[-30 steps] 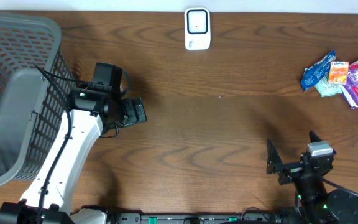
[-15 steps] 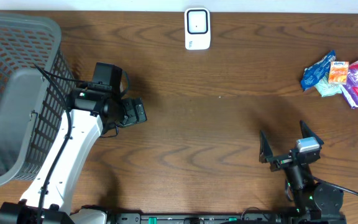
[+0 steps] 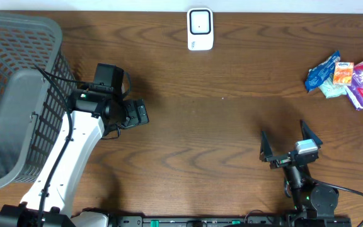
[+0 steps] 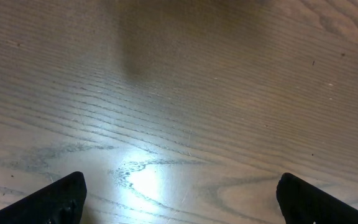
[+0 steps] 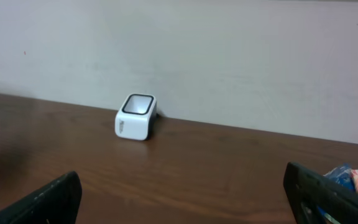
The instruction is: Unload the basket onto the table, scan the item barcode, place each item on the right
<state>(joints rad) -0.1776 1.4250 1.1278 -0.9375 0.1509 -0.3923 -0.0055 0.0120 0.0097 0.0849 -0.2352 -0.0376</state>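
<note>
The white barcode scanner [image 3: 200,28] stands at the table's far edge, and the right wrist view shows this scanner [image 5: 135,116] against the wall. A small pile of snack packets [image 3: 345,79] lies at the far right; its edge, the packets [image 5: 356,177], shows in the right wrist view. My right gripper [image 3: 284,137] is open and empty near the front right, facing the scanner from well short of it. In its own view the right gripper [image 5: 185,199] holds nothing. My left gripper [image 3: 137,113] hangs open over bare wood at left centre. The left gripper [image 4: 182,199] has only table between its fingers.
A large grey mesh basket [image 3: 17,38] fills the far left, right beside the left arm. The dark wooden table [image 3: 219,120] stretches between the two arms. A pale wall runs behind the scanner.
The right arm has come down a little while its gripper swung left and slightly toward the far side, staying open. The left arm has not moved.
</note>
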